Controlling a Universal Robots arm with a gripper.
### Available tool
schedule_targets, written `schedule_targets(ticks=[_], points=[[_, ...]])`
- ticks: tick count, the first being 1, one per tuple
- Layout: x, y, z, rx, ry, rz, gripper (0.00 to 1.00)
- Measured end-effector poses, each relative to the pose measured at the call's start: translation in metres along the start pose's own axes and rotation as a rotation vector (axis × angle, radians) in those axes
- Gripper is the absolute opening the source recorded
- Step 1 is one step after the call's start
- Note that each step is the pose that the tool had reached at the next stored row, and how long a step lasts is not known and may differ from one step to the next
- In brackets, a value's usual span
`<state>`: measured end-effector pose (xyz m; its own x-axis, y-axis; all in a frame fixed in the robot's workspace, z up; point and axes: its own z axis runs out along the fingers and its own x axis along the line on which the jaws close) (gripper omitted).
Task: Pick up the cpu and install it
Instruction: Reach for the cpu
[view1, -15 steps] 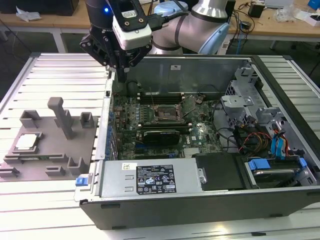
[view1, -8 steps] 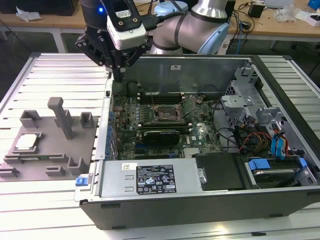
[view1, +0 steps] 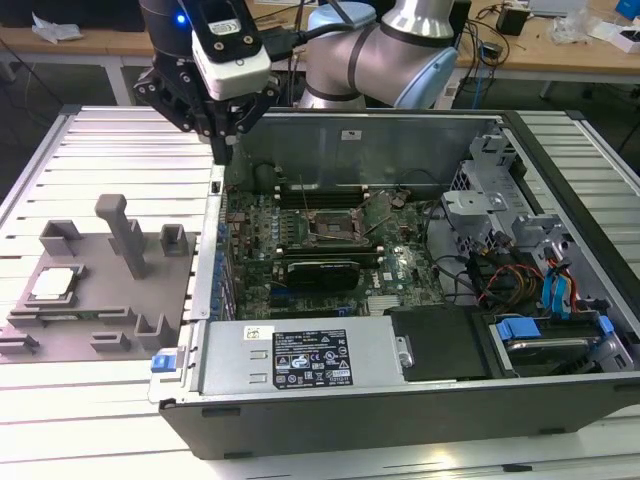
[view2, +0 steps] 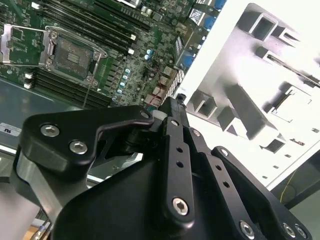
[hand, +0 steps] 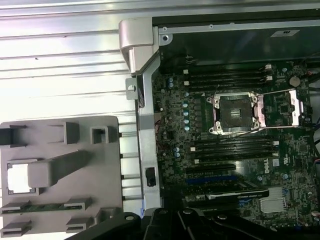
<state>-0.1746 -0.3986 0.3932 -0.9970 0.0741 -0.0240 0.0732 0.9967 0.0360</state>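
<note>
We found the black, jointed metal gripper (view1: 222, 150) in the upper left of the exterior view. It hung over the far-left corner of the open dark-grey steel computer case (view1: 400, 415). In the second wrist view its slim black fingers (view2: 172, 127) were pressed together at the tips, with nothing pinched between them.

Just to the right of it, inside the case, lay the green motherboard (view1: 400, 265) with its dark square metal-framed socket (view1: 333, 225). The socket's frame stood open in the first wrist view (hand: 235, 114).

For writing, we noted a black printed label (view1: 310, 358) and a small white sticker (view1: 258, 333) on the grey metal power supply box at the lower middle. Another small white sticker (view1: 348, 134) sat on the case's inner wall.

The cpu (view1: 55, 283), a small flat silvery square chip, lay in a recess of the grey plastic tray with upright blocks (view1: 130, 300), at the left of the exterior view. It was well apart from the gripper, lower and further left in the frame. In the first wrist view it showed as a bright square (hand: 17, 177).
</note>
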Motion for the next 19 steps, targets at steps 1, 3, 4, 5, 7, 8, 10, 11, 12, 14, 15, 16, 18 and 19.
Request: schedule_targets(ticks=[1, 3, 4, 5, 7, 8, 10, 11, 12, 14, 15, 16, 18, 19], points=[[0.0014, -0.0001, 0.0, 0.0, 0.0, 0.0, 0.11], [0.0049, -0.0004, -0.0001, 0.0, 0.0, 0.0, 0.11], [0.0071, -0.0005, -0.0002, 0.0, -0.0001, 0.0, 0.11], [0.0088, -0.0006, -0.0002, 0.0, -0.0002, 0.0, 0.11], [0.0122, -0.0009, -0.0003, 0.0, -0.0001, 0.0, 0.11], [0.0149, -0.0011, -0.0004, 0.0, -0.0002, 0.0, 0.11], [0.0184, -0.0013, -0.0005, 0.0, -0.0002, 0.0, 0.11], [0.0203, -0.0015, -0.0006, 0.0, -0.0004, 0.0, 0.11], [0.0226, -0.0017, -0.0006, 0.0, -0.0005, 0.0, 0.11], [0.0276, -0.002, -0.0007, -0.0001, -0.001, 0.0, 0.11], [0.0305, -0.0022, -0.0008, -0.0001, -0.0014, 0.0, 0.11], [0.0359, -0.0026, -0.0009, -0.0002, -0.0023, 0.0, 0.11], [0.0421, -0.0031, -0.0011, -0.0002, -0.0034, 0.0, 0.11], [0.0463, -0.0034, -0.0012, -0.0004, -0.0043, 0.0, 0.11]])
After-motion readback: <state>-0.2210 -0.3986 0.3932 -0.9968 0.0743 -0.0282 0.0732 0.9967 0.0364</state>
